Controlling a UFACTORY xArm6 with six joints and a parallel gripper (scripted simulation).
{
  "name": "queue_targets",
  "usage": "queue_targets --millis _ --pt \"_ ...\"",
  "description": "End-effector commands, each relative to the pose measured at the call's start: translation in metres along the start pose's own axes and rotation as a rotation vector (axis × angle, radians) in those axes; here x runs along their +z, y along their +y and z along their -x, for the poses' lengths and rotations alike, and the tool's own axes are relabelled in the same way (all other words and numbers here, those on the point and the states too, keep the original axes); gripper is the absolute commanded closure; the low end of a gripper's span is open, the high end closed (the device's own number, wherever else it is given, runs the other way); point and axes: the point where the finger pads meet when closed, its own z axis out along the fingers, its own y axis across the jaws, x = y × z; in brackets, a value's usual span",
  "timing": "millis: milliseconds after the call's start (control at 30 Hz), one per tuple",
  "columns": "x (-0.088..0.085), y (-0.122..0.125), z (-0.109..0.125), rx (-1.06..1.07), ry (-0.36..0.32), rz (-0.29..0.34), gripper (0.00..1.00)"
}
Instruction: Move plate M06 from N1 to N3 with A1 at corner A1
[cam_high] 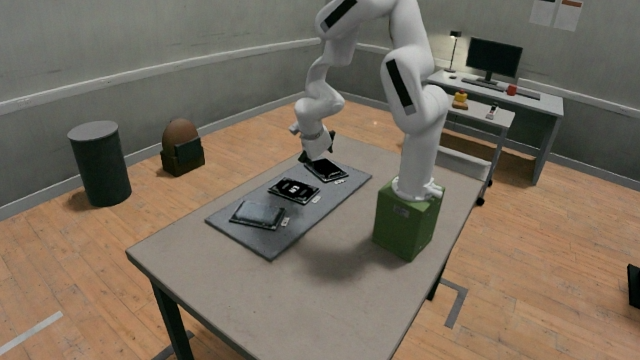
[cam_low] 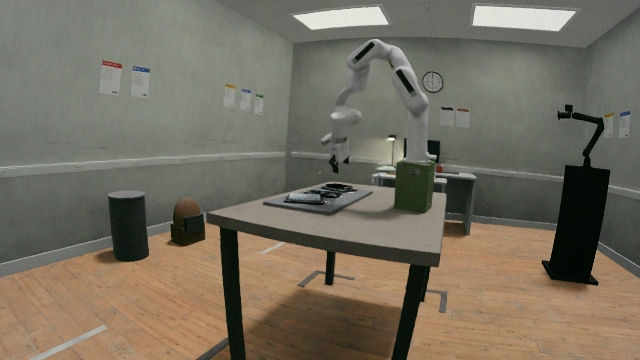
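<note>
A dark grey deck on the table carries three nests in a row. The far nest holds a glossy black plate. The middle nest is black with white marks. The near nest holds a greyish plate. Small white signs lie beside each nest; I cannot read them or the plate labels. My gripper is open and empty, pointing down over the far plate's left end. In the exterior view the gripper hangs well above the far plate, not touching it.
The arm's green base block stands on the table to the right of the deck. A dark bin and a brown object stand on the floor at the left. A desk with a monitor is behind.
</note>
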Motion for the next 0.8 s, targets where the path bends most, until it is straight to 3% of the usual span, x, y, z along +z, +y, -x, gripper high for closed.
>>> queue_targets --millis 0,200,400,767 --pt "0.012 0.013 -0.011 0.004 -0.131 -0.017 0.0" --pt "0.017 0.018 -0.015 0.008 -0.163 -0.035 0.0" --pt "0.029 0.03 -0.025 0.022 -0.238 -0.101 0.0" --pt "0.041 0.044 -0.036 0.04 -0.289 -0.187 0.0"
